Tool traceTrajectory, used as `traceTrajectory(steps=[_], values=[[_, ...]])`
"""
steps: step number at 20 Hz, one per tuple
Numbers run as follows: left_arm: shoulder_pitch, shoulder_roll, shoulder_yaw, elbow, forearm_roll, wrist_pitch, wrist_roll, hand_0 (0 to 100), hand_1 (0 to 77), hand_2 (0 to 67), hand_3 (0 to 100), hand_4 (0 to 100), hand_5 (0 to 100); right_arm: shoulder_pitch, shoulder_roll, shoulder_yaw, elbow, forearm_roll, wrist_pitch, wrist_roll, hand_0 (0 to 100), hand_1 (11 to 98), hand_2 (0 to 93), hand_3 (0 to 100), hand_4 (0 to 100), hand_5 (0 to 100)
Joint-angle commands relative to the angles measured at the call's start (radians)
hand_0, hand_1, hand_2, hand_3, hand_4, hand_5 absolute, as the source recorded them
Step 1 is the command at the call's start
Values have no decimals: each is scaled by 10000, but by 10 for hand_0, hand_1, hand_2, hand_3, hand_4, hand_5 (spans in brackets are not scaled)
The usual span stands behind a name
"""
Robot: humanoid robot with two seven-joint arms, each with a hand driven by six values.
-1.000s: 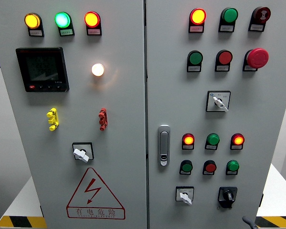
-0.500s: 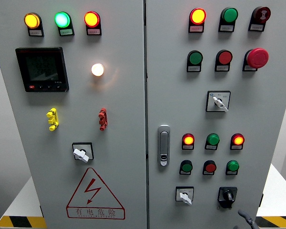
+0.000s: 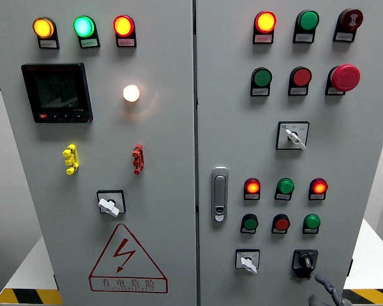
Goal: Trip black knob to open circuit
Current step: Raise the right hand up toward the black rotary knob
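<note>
The black knob (image 3: 304, 260) sits low on the cabinet's right door, right of the white selector switch (image 3: 247, 261). Just below-right of it, not touching, a grey fingertip of the right hand (image 3: 329, 293) points up. Holding nothing; I cannot tell its spread.

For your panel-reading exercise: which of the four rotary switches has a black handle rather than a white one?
The black knob at the right door's bottom right, nearest the right hand. The other three switches have white handles.

black knob (image 3: 304, 261) unobstructed, white selector switch (image 3: 247, 261) well left, clear
</note>
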Motion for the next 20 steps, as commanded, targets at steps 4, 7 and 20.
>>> traceTrajectory(steps=[4,7,20], values=[[0,0,0,0,0,0,-1,0,33,128,214,66,16,20,0,-83,-14,40,0,-18,828,468,70,933,998,1000],[0,0,0,0,0,0,-1,0,34,128,214,66,16,20,0,-129,2,71,16,-64,833,467,69,933,998,1000],[0,0,0,0,0,0,-1,0,33,128,214,66,16,342,15,-344,-152,86,15,-172,848,464,65,940,1000,1000]])
